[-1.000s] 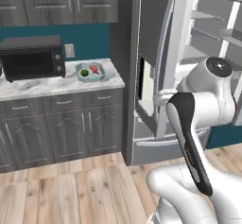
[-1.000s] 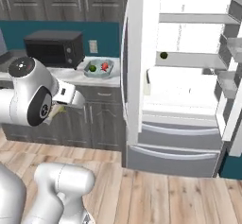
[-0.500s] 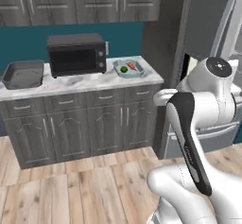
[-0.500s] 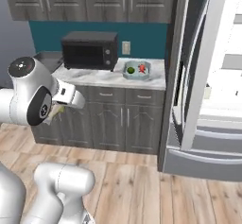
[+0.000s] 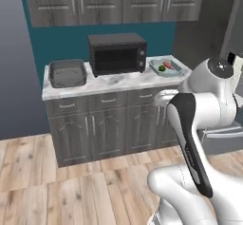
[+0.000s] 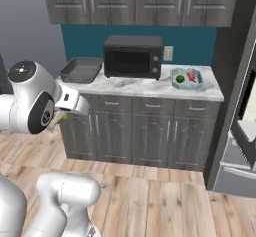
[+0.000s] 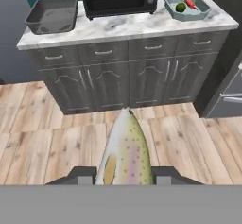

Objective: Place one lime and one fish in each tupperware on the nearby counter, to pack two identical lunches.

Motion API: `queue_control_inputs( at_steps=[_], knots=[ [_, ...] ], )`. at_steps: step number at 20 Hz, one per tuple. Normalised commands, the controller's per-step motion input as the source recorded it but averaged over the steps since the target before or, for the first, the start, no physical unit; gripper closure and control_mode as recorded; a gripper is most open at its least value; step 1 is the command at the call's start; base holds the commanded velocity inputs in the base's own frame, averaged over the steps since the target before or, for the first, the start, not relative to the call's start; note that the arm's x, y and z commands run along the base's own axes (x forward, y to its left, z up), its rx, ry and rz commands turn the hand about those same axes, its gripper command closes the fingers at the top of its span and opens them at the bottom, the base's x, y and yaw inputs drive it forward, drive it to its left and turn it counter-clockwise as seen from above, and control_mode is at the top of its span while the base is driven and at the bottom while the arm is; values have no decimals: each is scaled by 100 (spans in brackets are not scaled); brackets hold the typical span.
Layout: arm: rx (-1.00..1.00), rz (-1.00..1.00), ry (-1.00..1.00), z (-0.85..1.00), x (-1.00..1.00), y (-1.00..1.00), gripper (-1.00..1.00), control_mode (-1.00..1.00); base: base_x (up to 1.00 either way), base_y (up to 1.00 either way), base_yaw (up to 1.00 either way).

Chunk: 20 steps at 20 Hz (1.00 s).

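One pale fish (image 7: 125, 152) clamped in the jaws; teal tupperware (image 7: 187, 6) apparently holds lime (image 7: 180, 7) and red fish (image 7: 190, 3).

counter (image 5: 118, 82) | grey tupperware (image 5: 67, 73) at 9 o'clock of microwave (image 5: 117, 53) | teal tupperware (image 5: 166, 67) at 3 o'clock, holding lime (image 5: 162, 68) and red fish (image 5: 168, 65)

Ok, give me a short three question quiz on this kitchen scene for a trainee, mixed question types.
1. True or false: the dark grey rectangular tupperware already holds a lime.
2. What does the gripper hold? A) pale cream fish B) lime C) nothing
3. Fill in: the pale teal octagonal tupperware holds a dark green round lime and a red-orange ____.

Key: 1 false; 2 A; 3 fish
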Motion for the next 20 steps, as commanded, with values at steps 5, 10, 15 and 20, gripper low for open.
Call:
queue_control_inputs(
  at_steps=[5,10,15,20],
  knots=[
    [0,0,0,0,0,0,100,100,92,85,-1],
    [0,0,0,0,0,0,100,100,99,57,-1],
    [0,0,0,0,0,0,100,100,91,34,0],
    [0,0,0,0,0,0,100,100,76,42,0]
  ],
)
